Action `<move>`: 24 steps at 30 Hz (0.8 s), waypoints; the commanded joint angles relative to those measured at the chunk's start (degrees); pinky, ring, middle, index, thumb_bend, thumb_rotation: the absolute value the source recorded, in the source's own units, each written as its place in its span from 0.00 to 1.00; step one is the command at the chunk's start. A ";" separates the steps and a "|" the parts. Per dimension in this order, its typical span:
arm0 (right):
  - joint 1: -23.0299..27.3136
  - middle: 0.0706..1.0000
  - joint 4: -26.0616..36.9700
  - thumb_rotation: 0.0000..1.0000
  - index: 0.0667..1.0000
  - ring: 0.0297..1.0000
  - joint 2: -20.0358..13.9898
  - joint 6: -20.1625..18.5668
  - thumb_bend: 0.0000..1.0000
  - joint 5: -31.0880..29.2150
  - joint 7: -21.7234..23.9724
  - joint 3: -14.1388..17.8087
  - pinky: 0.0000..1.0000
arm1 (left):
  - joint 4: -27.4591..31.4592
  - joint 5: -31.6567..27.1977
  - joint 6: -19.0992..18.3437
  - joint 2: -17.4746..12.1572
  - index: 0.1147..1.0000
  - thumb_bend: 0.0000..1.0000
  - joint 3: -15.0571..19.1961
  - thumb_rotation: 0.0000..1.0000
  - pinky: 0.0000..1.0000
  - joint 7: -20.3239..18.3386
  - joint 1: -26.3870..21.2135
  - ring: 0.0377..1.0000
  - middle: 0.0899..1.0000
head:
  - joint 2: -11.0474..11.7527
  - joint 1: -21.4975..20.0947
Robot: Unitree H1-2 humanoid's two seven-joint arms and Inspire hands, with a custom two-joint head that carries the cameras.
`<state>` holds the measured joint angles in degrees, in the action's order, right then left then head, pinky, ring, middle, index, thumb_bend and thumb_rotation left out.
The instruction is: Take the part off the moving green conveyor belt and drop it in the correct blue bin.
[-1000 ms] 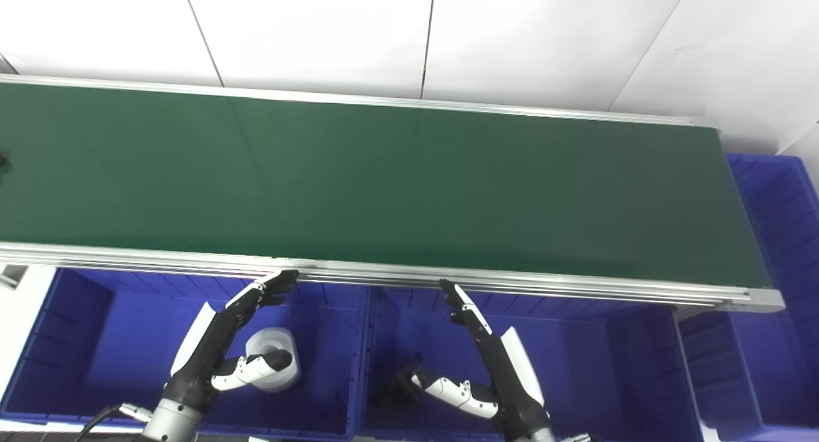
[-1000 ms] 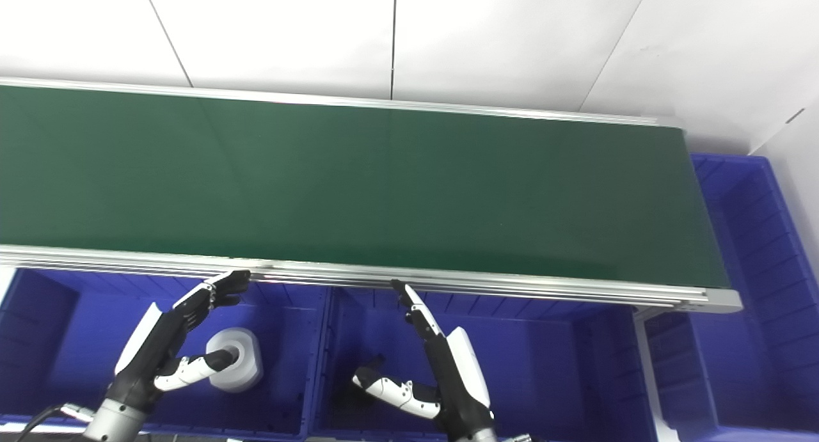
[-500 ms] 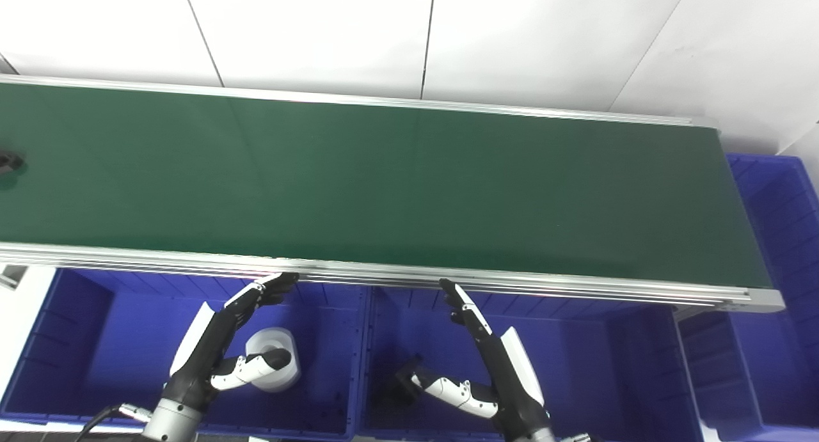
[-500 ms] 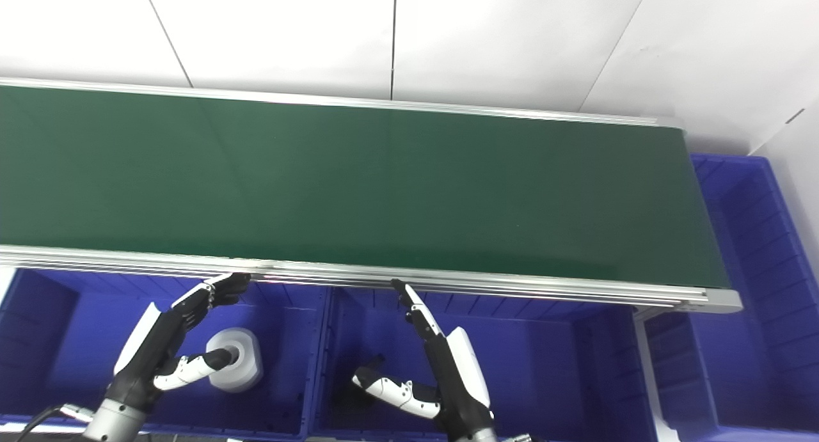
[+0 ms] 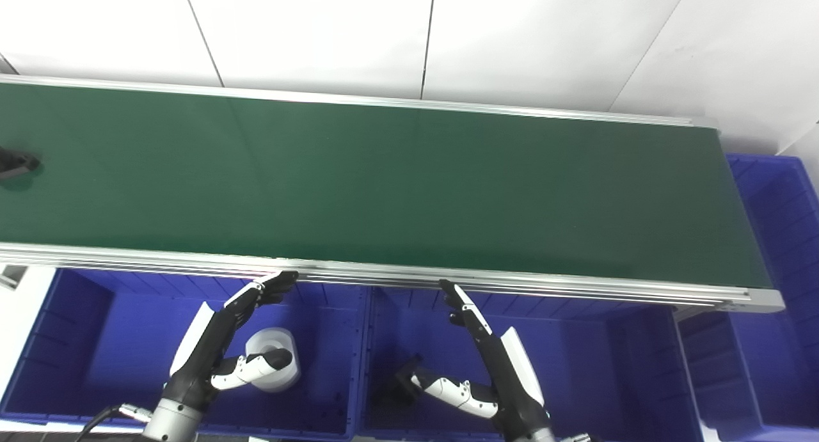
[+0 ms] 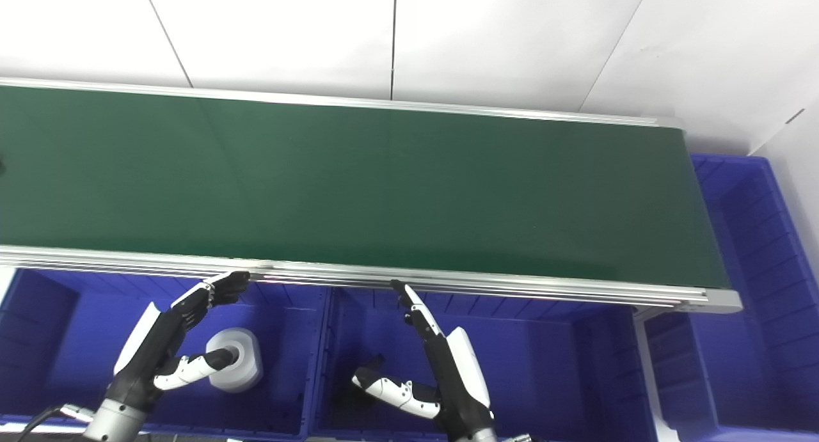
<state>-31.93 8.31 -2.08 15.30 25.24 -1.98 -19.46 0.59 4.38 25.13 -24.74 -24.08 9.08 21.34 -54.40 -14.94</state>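
Left eye view first, nearest things: both hands hover empty with fingers spread over the blue bins, the left hand (image 5: 221,336) above the bin (image 5: 70,339) holding a white cylinder (image 5: 276,368), the right hand (image 5: 489,359) over the neighbouring bin (image 5: 576,365). Beyond them runs the green belt (image 5: 409,186). The dark part (image 5: 16,162) sits at the belt's far left edge, long axis roughly along the belt, well left of both hands and nearer the left. Right eye view barely shows it, only a sliver at the frame's edge.
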 commanded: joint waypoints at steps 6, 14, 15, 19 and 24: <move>-0.34 0.94 2.08 0.64 0.95 0.92 0.37 0.70 0.71 -0.55 -0.29 -0.32 0.85 | 1.31 -0.25 1.80 0.21 0.78 0.76 0.82 0.72 0.78 0.78 0.32 0.81 0.81 | 0.09 -0.02; -0.31 0.94 1.81 0.64 0.94 0.92 0.45 1.11 0.71 -0.61 -0.49 -0.37 0.86 | 1.32 -0.35 1.80 0.02 0.79 0.76 0.89 0.73 0.78 0.39 0.31 0.81 0.81 | -0.03 0.03; -0.32 0.94 1.90 0.64 0.95 0.92 0.47 0.84 0.71 -0.61 -0.40 -0.36 0.86 | 1.24 -0.30 1.80 0.04 0.79 0.76 0.92 0.73 0.78 0.47 0.29 0.81 0.81 | -0.05 0.05; -0.34 0.95 2.03 0.65 0.95 0.93 0.45 0.55 0.71 -0.45 -0.30 -0.37 0.87 | 1.20 -0.51 1.80 0.28 0.78 0.77 1.06 0.73 0.76 0.42 0.35 0.80 0.81 | 0.01 -0.01; -0.39 0.94 2.17 0.65 0.95 0.93 0.48 0.59 0.71 -0.54 -0.30 -0.38 0.86 | 1.21 -0.24 1.80 0.42 0.78 0.77 1.08 0.73 0.76 0.84 0.36 0.80 0.81 | 0.01 -0.01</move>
<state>-31.93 8.32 -2.07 15.30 25.22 -1.98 -19.49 0.60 3.99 25.13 -24.14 -23.38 9.08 21.53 -54.40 -15.03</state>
